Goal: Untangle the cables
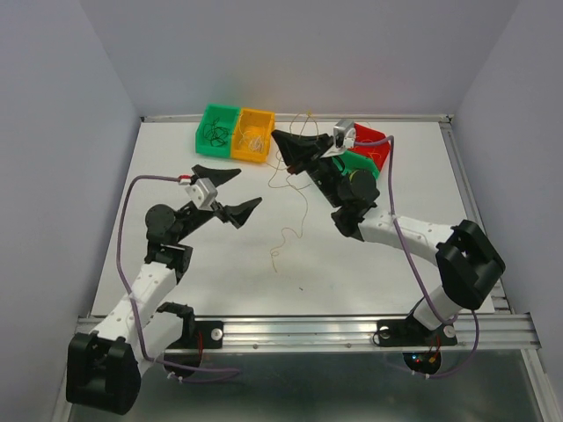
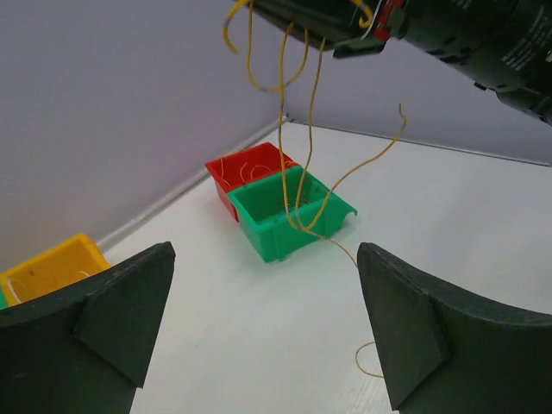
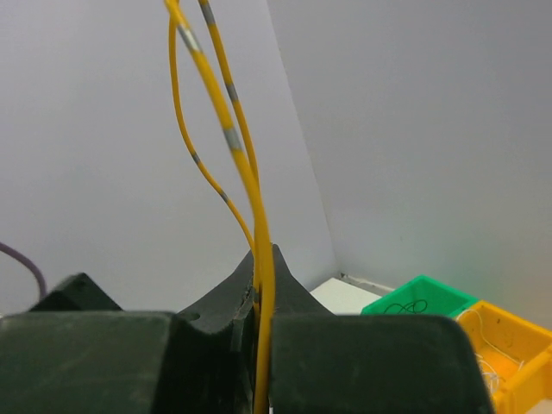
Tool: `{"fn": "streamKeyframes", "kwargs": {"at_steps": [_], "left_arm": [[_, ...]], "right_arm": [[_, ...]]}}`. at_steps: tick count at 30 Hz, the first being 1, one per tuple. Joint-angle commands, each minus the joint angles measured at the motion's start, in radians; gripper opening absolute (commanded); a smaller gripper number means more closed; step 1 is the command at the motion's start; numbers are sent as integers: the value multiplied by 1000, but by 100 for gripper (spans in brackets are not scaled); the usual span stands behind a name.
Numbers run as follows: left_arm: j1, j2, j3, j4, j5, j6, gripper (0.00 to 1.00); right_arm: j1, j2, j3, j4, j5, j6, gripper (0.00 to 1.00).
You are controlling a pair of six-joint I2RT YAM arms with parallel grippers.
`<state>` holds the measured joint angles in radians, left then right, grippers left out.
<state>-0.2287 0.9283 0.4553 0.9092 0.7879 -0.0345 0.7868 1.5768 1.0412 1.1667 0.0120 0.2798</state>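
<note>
Right claw [image 3: 259,289] clamped on yellow cables [image 3: 227,131], which dangle beneath it; left claw [image 1: 241,188] spread apart, empty, cables ahead.

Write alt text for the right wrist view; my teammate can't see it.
The right arm's fingers are pinched shut on thin yellow cables with grey bands, which rise out of frame. At lower right, a green bin holding dark strands sits beside a yellow bin.

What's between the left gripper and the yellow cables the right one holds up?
Bare table between left gripper and cables, per the top view; the right gripper pinches them.
</note>
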Motion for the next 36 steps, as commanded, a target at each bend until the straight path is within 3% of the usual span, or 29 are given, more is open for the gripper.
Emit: {"fn": "streamKeyframes", "kwargs": {"at_steps": [1,6,11,21,33,36], "left_arm": [[3,-104,-29,19,-24,80,99],[0,-232,-93,-30,-28,281,99],[-6,-290,-141,-33,-81,386,97],[-46,-194,-118,-21,-280,481,93],[-156,-166,-141,-3,-292,574,93],[-194,-108,-118,-42,-306,617,86]], "right_arm": [[6,-18,-41,31,65,-19,1],[6,-5,-90,30,98,-19,1],[5,3,-90,-33,95,-10,0],[17,38,-87,-163,88,29,1],[45,140,-18,-237,126,9,0],[55,164,3,-242,117,6,1]]}}
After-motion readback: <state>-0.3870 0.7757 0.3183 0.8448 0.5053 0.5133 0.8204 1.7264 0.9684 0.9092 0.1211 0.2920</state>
